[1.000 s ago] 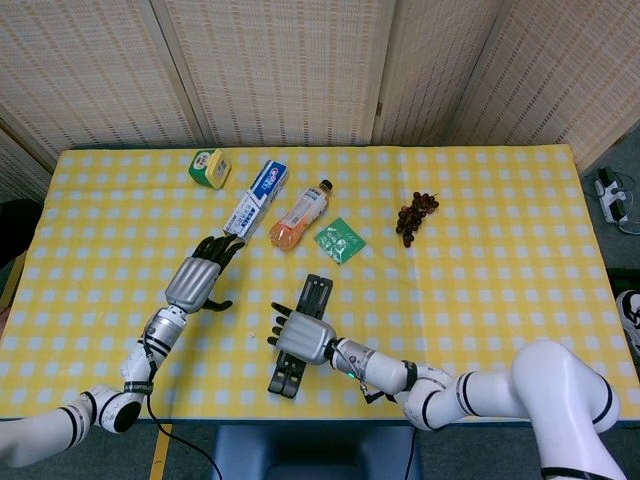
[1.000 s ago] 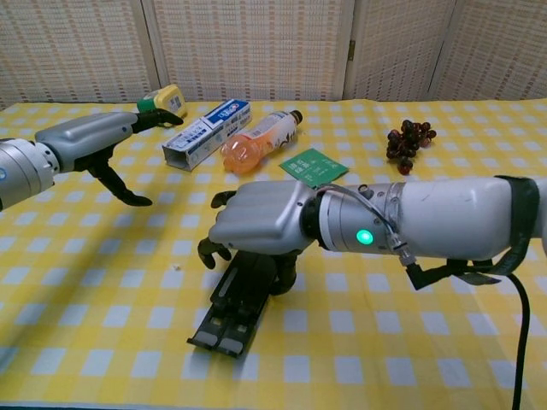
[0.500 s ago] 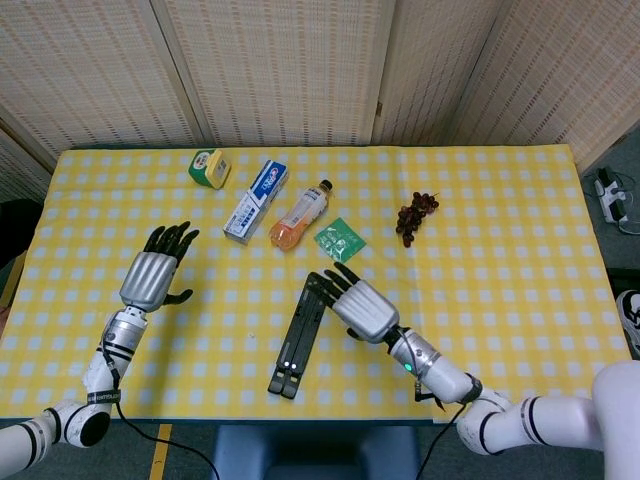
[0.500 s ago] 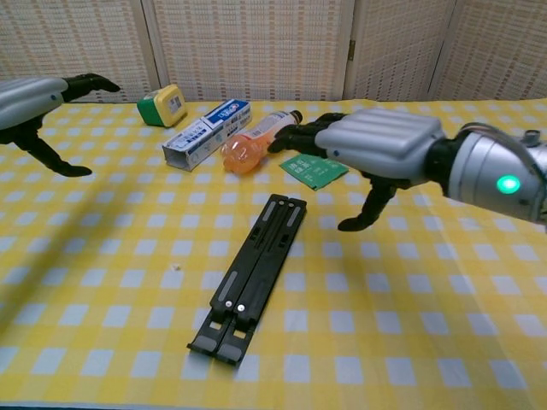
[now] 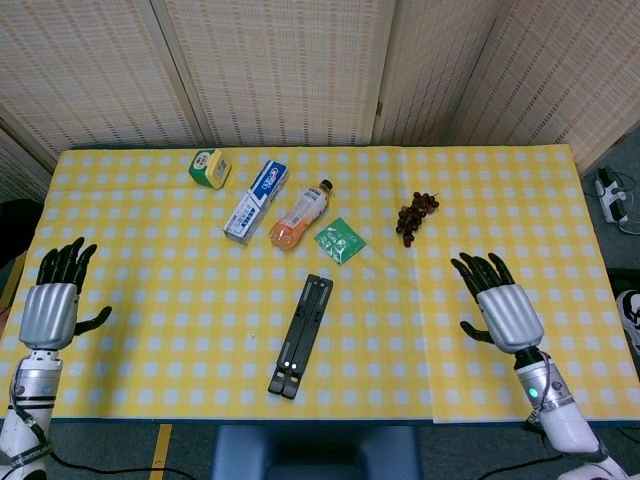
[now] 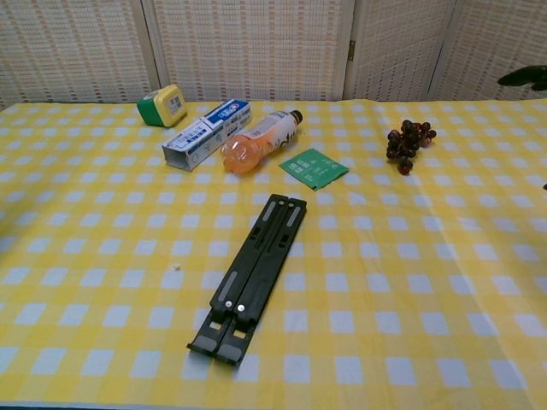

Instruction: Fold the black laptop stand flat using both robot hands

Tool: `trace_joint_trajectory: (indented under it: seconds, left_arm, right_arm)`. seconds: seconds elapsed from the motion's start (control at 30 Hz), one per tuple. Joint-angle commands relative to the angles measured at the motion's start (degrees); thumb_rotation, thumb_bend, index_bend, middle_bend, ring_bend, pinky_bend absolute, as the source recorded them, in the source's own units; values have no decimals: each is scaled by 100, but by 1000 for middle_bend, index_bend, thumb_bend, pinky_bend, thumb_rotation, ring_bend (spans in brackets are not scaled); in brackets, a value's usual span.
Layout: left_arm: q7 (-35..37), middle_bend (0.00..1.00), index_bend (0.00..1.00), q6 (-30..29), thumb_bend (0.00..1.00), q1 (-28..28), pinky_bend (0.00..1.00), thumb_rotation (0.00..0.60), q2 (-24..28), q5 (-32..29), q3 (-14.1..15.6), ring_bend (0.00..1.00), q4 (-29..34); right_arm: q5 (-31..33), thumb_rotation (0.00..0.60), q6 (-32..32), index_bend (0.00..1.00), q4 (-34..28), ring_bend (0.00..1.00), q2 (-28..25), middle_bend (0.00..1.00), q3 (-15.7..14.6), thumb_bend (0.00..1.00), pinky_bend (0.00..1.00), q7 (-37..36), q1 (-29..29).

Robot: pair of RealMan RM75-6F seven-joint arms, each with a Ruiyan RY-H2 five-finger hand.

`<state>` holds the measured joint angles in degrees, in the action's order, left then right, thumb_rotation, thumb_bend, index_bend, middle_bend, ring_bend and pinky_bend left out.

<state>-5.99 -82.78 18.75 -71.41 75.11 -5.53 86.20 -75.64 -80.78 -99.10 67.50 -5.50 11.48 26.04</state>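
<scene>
- While both arms hang wide at the table's sides, the black laptop stand [image 5: 301,336] lies folded flat on the yellow checked table [image 5: 520,200], a little toward six o'clock from the middle, its two slim bars pressed side by side.
- Its long axis runs from about seven o'clock to one o'clock; in the chest view the stand [image 6: 249,278] shows two small pale dots near its near end.
- The left robot hand [image 5: 50,308] hovers at the nine o'clock edge of the table, released, fingers spread upward and the thumb out to the side, holding nothing.
- The right robot hand [image 5: 502,308] sits toward four o'clock over the table, likewise released with fingers fanned apart, nothing in it; the chest view catches only its dark fingertips [image 6: 523,79] at the right border.
- Both hands are well apart from the stand.
- Toward twelve o'clock of the stand lies a row of things: a green and yellow tape measure [image 5: 208,167], a blue and white toothpaste box [image 5: 256,200], an orange drink bottle [image 5: 299,214] on its side, and a green packet [image 5: 340,240] nearest the stand's far end.
- A bunch of dark grapes [image 5: 414,216] rests at about two o'clock from the stand.
- A small pale crumb [image 6: 177,266] lies on the cloth just to the stand's nine o'clock side.
</scene>
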Motion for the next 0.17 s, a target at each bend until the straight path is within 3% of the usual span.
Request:
trace_joint_trajectory:
  seconds: [0.03, 0.17]
  left_arm:
    - [141, 0, 77, -328, 244, -317, 0, 600, 146, 192, 184, 0, 98]
    - [134, 0, 86, -725, 244, -703, 0, 600, 193, 435, 402, 0, 134]
  right_arm:
    - [-126, 600, -465, 0, 82, 95, -196, 93, -107, 242, 0, -395, -533]
    - [-267, 600, -859, 0, 152, 94, -258, 93, -128, 242, 0, -640, -982]
